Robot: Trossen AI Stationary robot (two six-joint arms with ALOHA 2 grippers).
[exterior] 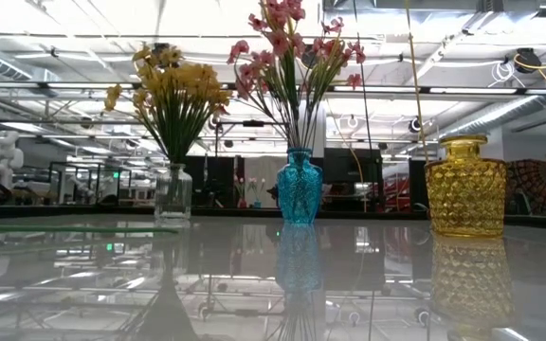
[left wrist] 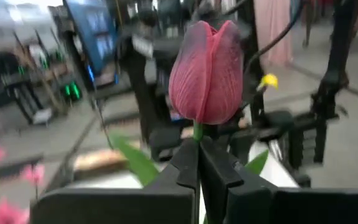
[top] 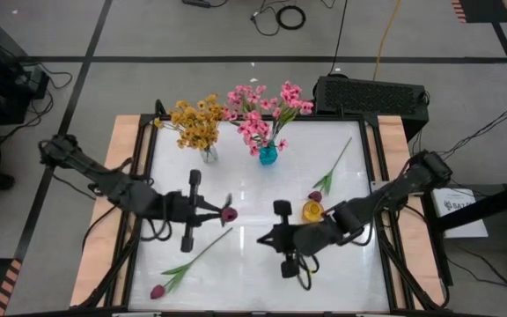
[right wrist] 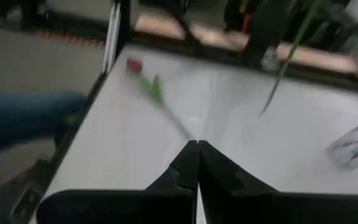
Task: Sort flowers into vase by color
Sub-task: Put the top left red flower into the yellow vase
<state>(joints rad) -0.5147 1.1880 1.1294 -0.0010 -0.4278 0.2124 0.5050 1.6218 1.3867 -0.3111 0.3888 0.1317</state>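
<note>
Near the middle of the white table (top: 341,264), the left gripper (left wrist: 199,163) pinches a dark magenta tulip bud (left wrist: 206,71) by its stem, lifted probably for the empty yellow glass vase (top: 312,211); the right gripper (right wrist: 197,163), clamped empty, moves beside it.

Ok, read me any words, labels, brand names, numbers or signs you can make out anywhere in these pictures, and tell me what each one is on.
No text can be read in any view.
White box beside the table's right edge, high view: dark print on its top, too small to read.
Screens and green lights in the room behind, left wrist view: too blurred to read.
The three vases, clear, blue and yellow, carry no label.
</note>
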